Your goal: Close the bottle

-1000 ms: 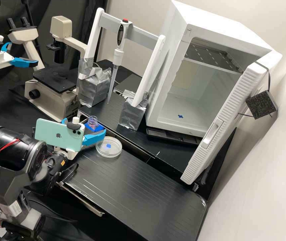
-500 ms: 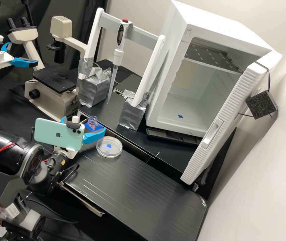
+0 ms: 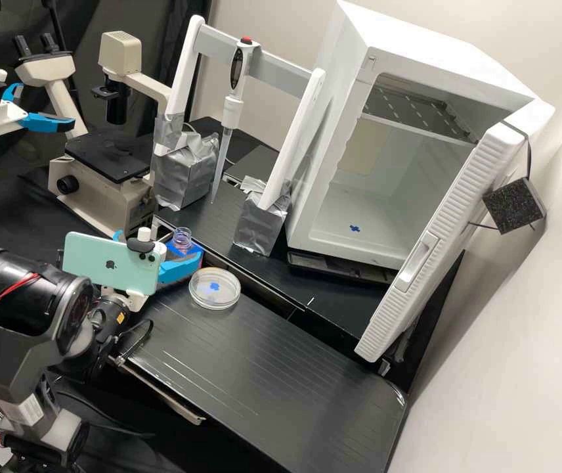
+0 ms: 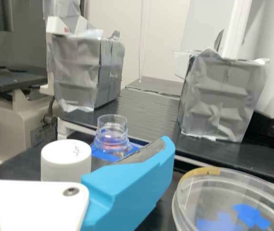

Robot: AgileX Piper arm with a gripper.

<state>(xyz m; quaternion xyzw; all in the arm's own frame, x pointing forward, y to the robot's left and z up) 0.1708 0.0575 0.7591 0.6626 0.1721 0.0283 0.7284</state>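
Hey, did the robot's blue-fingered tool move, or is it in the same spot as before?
Yes, a little: against the round clear dish, the tool has shifted toward the high view's left edge.

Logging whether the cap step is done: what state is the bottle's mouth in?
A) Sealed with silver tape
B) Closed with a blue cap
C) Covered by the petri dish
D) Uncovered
D: the clear neck of the bottle stands bare, with no cap on its rim.
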